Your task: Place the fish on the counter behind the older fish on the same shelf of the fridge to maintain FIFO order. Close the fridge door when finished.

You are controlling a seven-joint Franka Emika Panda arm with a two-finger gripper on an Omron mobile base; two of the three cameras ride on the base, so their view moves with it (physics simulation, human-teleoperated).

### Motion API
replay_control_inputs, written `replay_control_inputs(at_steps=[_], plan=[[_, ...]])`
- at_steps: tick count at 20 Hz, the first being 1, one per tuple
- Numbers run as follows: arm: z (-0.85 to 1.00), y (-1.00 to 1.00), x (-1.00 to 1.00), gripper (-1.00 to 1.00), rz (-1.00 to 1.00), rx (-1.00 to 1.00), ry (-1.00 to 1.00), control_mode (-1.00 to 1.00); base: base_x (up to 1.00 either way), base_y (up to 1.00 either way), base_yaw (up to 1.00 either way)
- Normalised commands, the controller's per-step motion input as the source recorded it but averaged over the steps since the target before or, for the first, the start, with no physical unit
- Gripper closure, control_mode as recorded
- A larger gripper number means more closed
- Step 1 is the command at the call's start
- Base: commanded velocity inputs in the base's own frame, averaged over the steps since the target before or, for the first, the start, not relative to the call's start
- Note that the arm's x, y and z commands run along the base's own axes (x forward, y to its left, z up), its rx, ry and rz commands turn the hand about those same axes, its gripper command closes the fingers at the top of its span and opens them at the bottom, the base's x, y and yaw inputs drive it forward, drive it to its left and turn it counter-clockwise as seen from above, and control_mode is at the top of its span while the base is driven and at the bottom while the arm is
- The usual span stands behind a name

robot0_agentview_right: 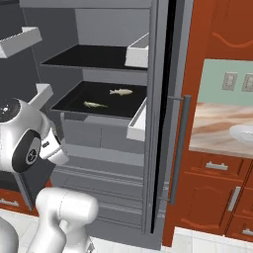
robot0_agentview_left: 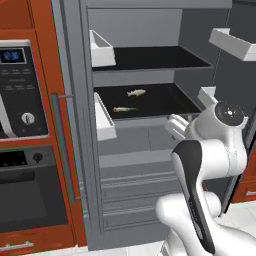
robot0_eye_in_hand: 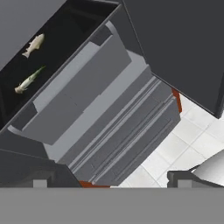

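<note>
Fish: the plump pale fish [robot0_agentview_left: 136, 92] lay on the black shelf [robot0_agentview_left: 165, 100] inside the fridge [robot0_agentview_left: 150, 30], at the back.
Older fish: the thin yellowish older fish [robot0_agentview_left: 124, 109] lay on the same shelf, closer to the front lip, a little apart from the pale one.
Order: the pale fish looked to be behind the thin one, so the putting-away part seemed done.
Gripper: the gripper [robot0_eye_in_hand: 109, 183] was wide open and held nothing; its two dark tips showed at the bottom of the hand view, outside the fridge and below the shelf.
Doors: both fridge doors stood open, with the white door bins [robot0_agentview_left: 102, 50] sticking out.
Worktop: a bit of the pinkish worktop [robot0_agentview_right: 217, 128] showed to the right of the fridge.
What was left: closing the fridge, as far as I could judge.
Risk one: the arm was near the open door on its right, so a quick swing could bump a door bin or the door edge.
Risk two: a hard push could slam the door and shake the shelf, and the fish could slide out of order.
Risk three: a push near the hinge could leave the door partly open.
Risk four: with two doors open, closing just one would leave the job unfinished.
</note>
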Motion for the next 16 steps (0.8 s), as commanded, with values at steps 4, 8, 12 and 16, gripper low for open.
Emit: replay_control_inputs(at_steps=[4,8,12,16], plan=[[0.0,0.0,0.0,-1.0,0.0,0.0,0.0,1.0,-0.43,0.15,0.0],[0.0,0.0,0.0,-1.0,0.0,0.0,0.0,1.0,-0.24,0.11,0.0],[0.0,0.0,0.0,-1.0,0.0,0.0,0.0,1.0,-0.27,0.0,0.0],[-0.13,0.0,-0.31,-1.0,0.0,0.0,-0.04,-1.0,-0.08,0.0,0.0]])
